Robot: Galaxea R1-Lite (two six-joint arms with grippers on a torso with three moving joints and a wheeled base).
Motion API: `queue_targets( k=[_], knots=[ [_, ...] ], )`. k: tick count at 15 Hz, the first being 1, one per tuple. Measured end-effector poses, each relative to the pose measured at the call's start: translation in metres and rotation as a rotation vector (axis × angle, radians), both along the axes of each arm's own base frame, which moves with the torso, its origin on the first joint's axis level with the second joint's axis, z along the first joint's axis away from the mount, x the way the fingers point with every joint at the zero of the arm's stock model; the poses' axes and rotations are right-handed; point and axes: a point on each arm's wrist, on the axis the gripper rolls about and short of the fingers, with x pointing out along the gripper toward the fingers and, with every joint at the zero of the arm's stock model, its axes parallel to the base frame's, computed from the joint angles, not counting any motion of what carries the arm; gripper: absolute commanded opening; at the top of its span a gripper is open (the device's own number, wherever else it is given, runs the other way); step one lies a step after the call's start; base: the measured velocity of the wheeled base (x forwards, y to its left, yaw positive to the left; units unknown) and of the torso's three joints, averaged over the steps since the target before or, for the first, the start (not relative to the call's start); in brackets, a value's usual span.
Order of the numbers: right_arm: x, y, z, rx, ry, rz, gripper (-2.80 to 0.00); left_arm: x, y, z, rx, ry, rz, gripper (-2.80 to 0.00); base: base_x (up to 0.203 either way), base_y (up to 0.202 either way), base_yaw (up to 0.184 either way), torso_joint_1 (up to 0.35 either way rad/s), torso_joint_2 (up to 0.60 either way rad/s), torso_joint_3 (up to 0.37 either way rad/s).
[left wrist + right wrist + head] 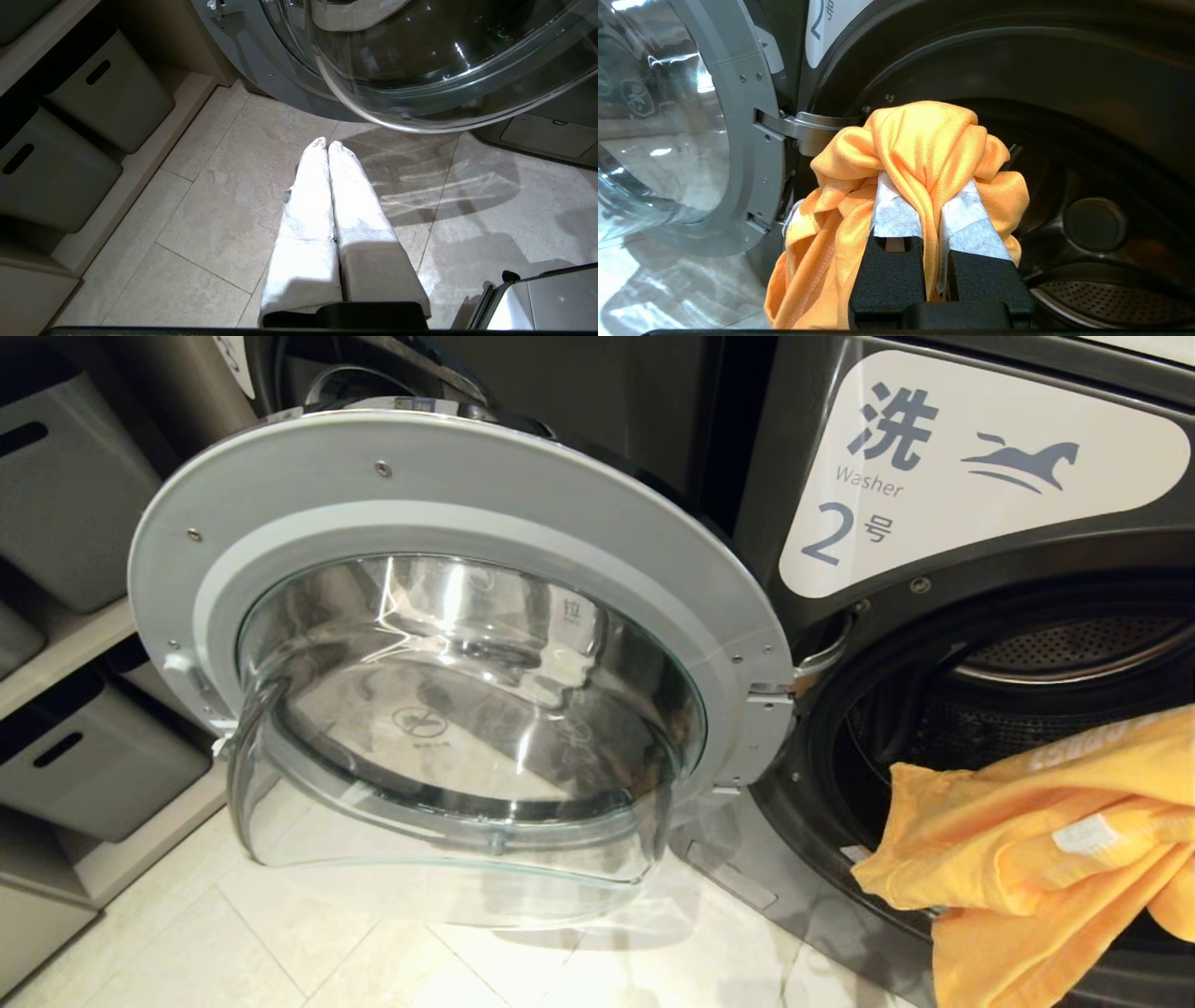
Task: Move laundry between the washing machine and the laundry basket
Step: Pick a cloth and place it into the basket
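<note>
A: Floor and surroundings?

B: Pale stone-look floor tiles (pixel 224 205) with thin grout lines, glossy enough to carry the door's shadow. On the robot's left, a light wooden shelf unit (pixel 56 653) holding grey storage bins (pixel 112 88) with slot handles, two rows of them.

A: The machine?

B: Dark grey washing machine (pixel 971 457), white label with a blue 2 and a horse mark. Its round door (pixel 448 644) stands swung fully open to the left, grey inner ring and bulging clear glass bowl facing the camera. Drum opening exposed at right, perforated metal inside.

A: Laundry?

B: One orange-yellow garment (pixel 1046 840), bunched, hanging at the lower edge of the drum mouth and held up by the right gripper. A small white tag shows on it. Basket is in none of the views.

A: Right gripper?

B: Right gripper (pixel 924 205) sits just in front of the drum opening, its white-wrapped fingers (pixel 896 214) pinched on a fold of the orange-yellow cloth, which mounds over the tips and trails below.

A: Left?

B: Left gripper (pixel 328 154) hangs above the tiles beside the door's lower edge, fingers pressed together, holding nothing.
</note>
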Motion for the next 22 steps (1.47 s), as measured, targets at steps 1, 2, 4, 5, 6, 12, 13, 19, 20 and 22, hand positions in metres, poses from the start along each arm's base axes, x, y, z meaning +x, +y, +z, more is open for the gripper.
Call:
queue_targets(
  k=[1,2,4,5,6,12,13,19,20,22],
  knots=[
    [0.000,0.000,0.000,-0.012,-0.005,-0.009,-2.80,0.000,0.000,0.000,0.000,0.000,0.000,-2.80,0.000,0.000,0.000,0.000,0.00,0.000],
    [0.001,0.000,0.000,-0.015,-0.001,-0.011,-2.80,0.000,0.000,0.000,0.000,0.000,0.000,-2.80,0.000,0.000,0.000,0.000,0.00,0.000],
    [0.003,-0.001,-0.001,-0.017,0.010,-0.024,-2.80,0.000,0.000,0.000,0.000,0.000,0.000,-2.80,0.000,0.000,0.000,0.000,0.00,0.000],
    [0.004,-0.001,-0.001,-0.017,0.015,-0.031,-2.80,0.000,0.000,0.000,0.000,0.000,0.000,-2.80,0.000,0.000,0.000,0.000,0.00,0.000],
    [0.005,-0.001,-0.001,-0.017,0.019,-0.035,-2.80,0.000,0.000,0.000,0.000,0.000,0.000,-2.80,0.000,0.000,0.000,0.000,0.00,0.000],
    [0.009,-0.001,-0.003,-0.019,0.044,-0.036,-2.80,0.000,0.000,0.000,0.000,0.000,0.000,-2.80,0.000,0.001,-0.015,0.000,0.00,0.001],
    [0.010,-0.001,-0.003,-0.018,0.044,-0.036,-2.80,0.000,0.000,0.000,0.000,0.000,0.000,-2.80,0.003,0.009,-0.152,0.002,0.00,0.003],
    [0.011,-0.001,-0.003,-0.019,0.049,-0.038,-2.80,0.000,0.000,0.000,0.000,0.000,0.000,-2.80,0.001,0.008,-0.173,0.002,0.00,0.002],
    [0.011,-0.001,-0.003,-0.018,0.049,-0.038,-2.80,0.000,0.000,0.000,0.000,0.000,0.000,-2.80,-0.001,0.004,-0.173,0.005,0.00,0.004],
    [0.011,-0.001,-0.003,-0.018,0.049,-0.039,-2.80,0.000,0.000,0.000,0.000,0.000,0.000,-2.80,-0.001,0.008,-0.171,0.002,0.00,0.002]
  ],
)
